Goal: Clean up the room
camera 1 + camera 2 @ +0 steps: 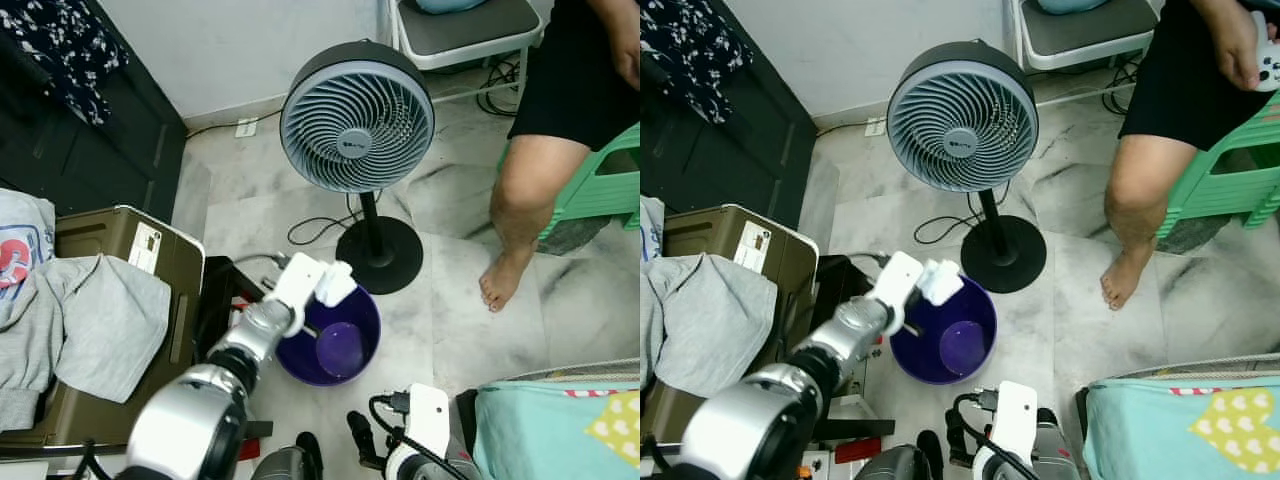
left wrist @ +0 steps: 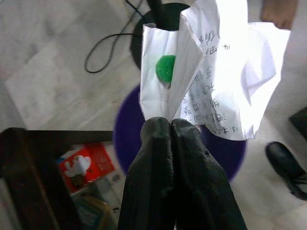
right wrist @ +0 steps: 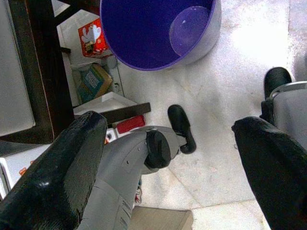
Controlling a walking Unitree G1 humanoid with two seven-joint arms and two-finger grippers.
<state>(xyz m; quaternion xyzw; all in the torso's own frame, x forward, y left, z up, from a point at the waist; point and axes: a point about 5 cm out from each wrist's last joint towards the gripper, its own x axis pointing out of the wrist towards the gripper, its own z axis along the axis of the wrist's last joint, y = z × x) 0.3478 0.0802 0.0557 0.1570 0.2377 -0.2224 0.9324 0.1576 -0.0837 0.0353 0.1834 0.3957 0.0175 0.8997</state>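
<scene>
Step in hand: dropping the crumpled paper (image 2: 225, 72) into the purple bin (image 1: 362, 352), judged from how things lie now.
Left jaws: the left gripper (image 2: 171, 125) is pressed fully closed on a folded edge of the paper, which fans out just beyond the fingertips; a green spot shows on it, along with handwriting.
Bin: directly below the left jaws, on the marble floor (image 1: 460, 300), with the fan (image 1: 357, 118) base just beyond it.
Doing it well: keep the jaws over the bin's middle rather than its near rim, open them wide and cleanly, and let the light sheet fall straight; a breeze from the fan could push it aside.
Left arm pose: stretched forward and down, wrist bent over the bin's near rim.
Right jaws: the right gripper (image 3: 163, 158) hangs low with fingers spread wide, holding nothing; the bin lies ahead of it.
Nearby: a person's leg (image 1: 520, 200) stands well apart to the right of the fan.
</scene>
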